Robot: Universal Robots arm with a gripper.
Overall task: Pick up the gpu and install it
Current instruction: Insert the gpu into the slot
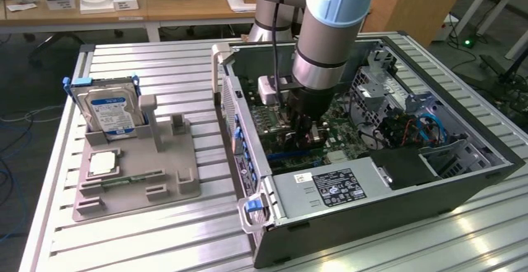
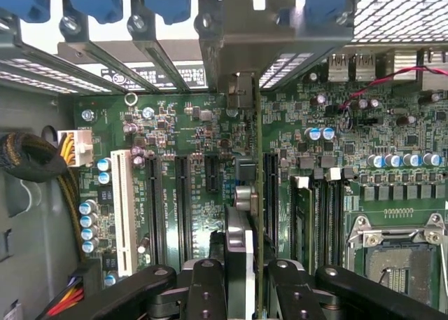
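The arm reaches straight down, wrist vertical; the gripper points downward, its fingers partly open.

The scene was evenly and brightly lit from overhead, and soft glare was thrown off the ribbed metal table. In the wrist view the motherboard was rendered sharply, while the perforated bracket grilles were overexposed to white.
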